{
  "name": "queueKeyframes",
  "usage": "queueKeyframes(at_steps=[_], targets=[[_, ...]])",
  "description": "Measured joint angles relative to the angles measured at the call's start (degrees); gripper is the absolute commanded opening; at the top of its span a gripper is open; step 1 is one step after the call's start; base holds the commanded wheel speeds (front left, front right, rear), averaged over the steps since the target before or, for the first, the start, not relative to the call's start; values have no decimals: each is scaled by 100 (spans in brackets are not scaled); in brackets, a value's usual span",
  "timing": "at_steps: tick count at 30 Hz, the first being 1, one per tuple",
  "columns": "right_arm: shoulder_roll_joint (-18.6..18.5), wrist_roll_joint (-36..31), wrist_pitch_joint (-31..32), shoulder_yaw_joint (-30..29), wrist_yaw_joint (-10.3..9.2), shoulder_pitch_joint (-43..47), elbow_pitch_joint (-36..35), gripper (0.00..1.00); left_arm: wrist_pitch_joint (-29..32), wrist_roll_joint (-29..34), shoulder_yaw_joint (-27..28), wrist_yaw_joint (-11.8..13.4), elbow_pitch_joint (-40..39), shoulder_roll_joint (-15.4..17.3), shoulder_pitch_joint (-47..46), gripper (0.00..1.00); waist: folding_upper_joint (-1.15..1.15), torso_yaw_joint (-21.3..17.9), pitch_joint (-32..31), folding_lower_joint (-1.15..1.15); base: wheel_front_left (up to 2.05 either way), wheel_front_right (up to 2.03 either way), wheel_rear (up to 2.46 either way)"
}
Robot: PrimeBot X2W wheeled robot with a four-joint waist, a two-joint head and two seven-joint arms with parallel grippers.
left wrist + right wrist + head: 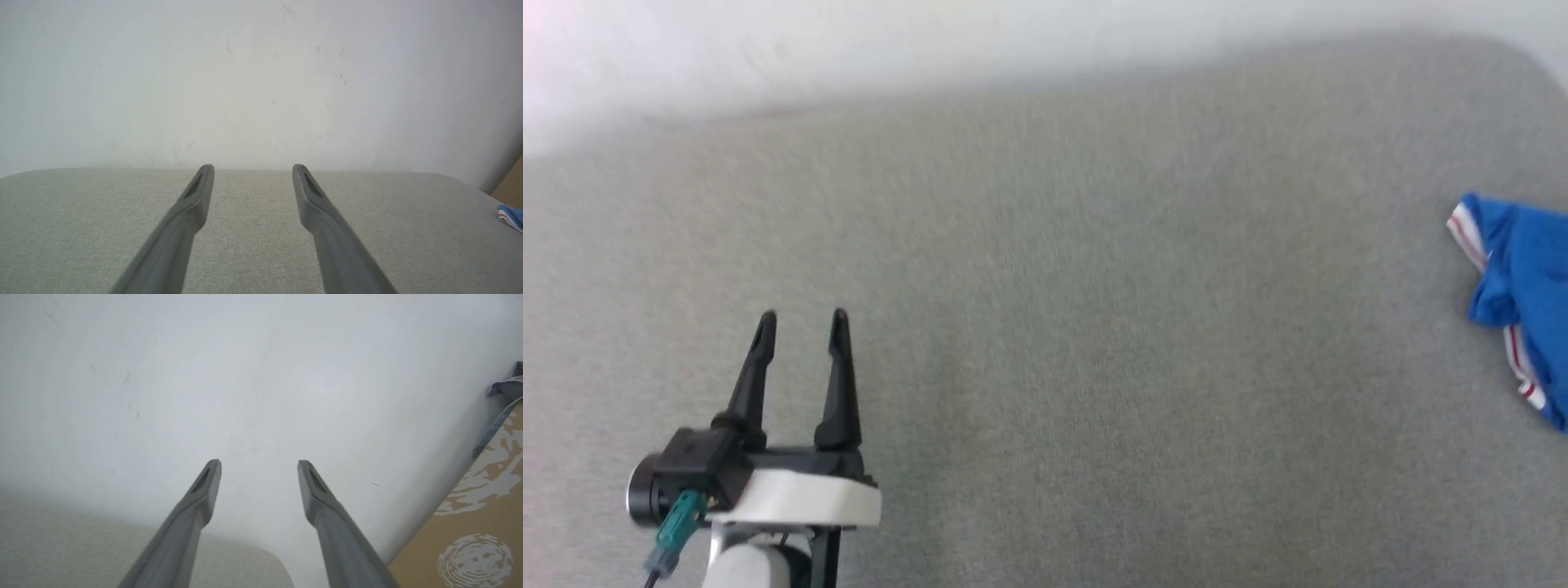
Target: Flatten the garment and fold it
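Left pincer (803, 318): released, its two dark fingers spread apart with bare cloth between them. It hung low over the tabletop (1094, 367), and in its own wrist view (253, 169) the fingers pointed at the wall.

Right pincer (259, 463): released as well, its fingers standing wide with nothing between them. It was raised and aimed at the wall (245, 375), with the tabletop's rounded corner (61, 539) low down between its fingers.

Garment (1523, 278): lay bunched on the tabletop, well off to the right of the left pincer and touching neither pincer. The head view's edge cut it off. The part in view was royal-blue cloth with white trim carrying thin red stripes. In the left wrist view only a small blue and white tip (512, 216) showed, far to the right of the fingers.

Writing and marks: a tan board (482, 522) to the right of the right pincer's fingers bore pale blotches and a round pale mark (474, 559), too smeared to read.

Surface: the tabletop (61, 224) was covered in pale grey woven cloth, flat under and ahead of the left pincer and rounded at its far corners.

Room: a white wall (261, 81) rose straight ahead of both pincers from the tabletop's far edge, marked with faint dark scuffs and scratches. A grey strip (506, 386) ran along the board's upper edge.

Sharpness: the head view was blurred.
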Motion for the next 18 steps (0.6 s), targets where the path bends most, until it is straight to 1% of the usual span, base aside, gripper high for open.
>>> queueKeyframes(at_steps=[6, 10, 14, 18], targets=[[983, 237, -89, -243, -1, 1492, -1315, 100, -1, 88, 29, 31, -165, -20, 357, 100, 0, 127, -592, 0, 0, 0, 0], [1727, 321, -235, -403, -3, 2463, -1852, 100, -1, 205, -19, 93, -212, -32, 547, 100, 0, 307, -813, 1, 0, 0, 0], [2252, 215, -350, -378, -4, 3196, -1914, 100, -1, 328, -101, 136, -240, -33, 707, 100, 0, 493, -963, 1, 0, 0, 0], [2413, 156, -448, -187, -7, 3651, -1695, 100, 0, 545, -254, 188, -179, -36, 848, 100, 0, 644, -1077, 2, 0, 0, 0]])
